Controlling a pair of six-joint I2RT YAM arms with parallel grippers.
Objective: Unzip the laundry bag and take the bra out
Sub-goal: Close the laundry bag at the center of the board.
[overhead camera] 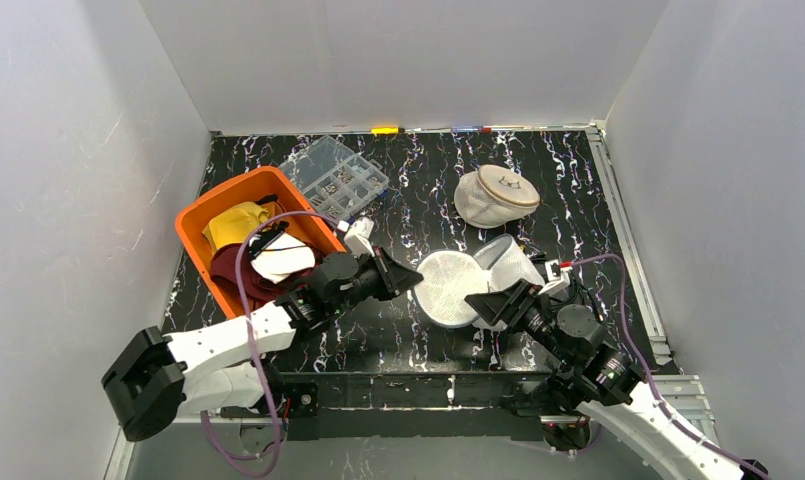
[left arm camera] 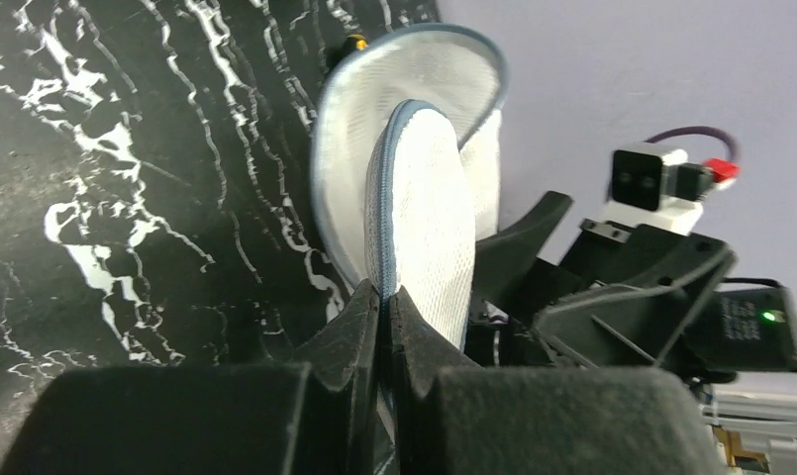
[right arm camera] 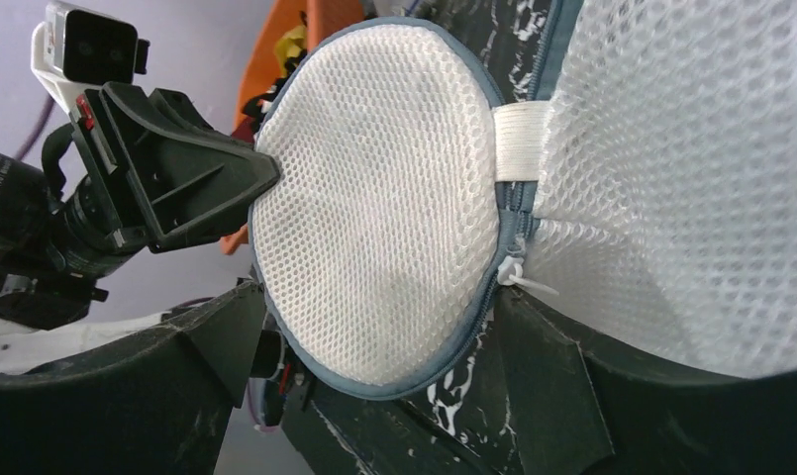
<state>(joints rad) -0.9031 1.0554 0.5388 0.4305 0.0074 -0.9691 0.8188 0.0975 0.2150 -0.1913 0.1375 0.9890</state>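
Observation:
The laundry bag, white mesh with blue-grey trim, is held unzipped above mid-table. Its round flap (overhead camera: 446, 287) is folded away from the dome half (overhead camera: 508, 258). My left gripper (overhead camera: 415, 278) is shut on the flap's trimmed rim (left arm camera: 383, 282), holding the flap (left arm camera: 429, 223) on edge. My right gripper (overhead camera: 498, 298) is open, its fingers on either side of the flap's lower edge (right arm camera: 374, 297) without pinching it. The zipper pull with a white tie (right arm camera: 513, 272) sits at the hinge beside the dome half (right arm camera: 691, 198). The bra is hidden.
A second, closed mesh bag (overhead camera: 494, 195) lies further back. An orange bin (overhead camera: 200, 217) of clothes stands at the left with a clear compartment box (overhead camera: 336, 175) behind it. White walls enclose the black marbled table (overhead camera: 418, 170).

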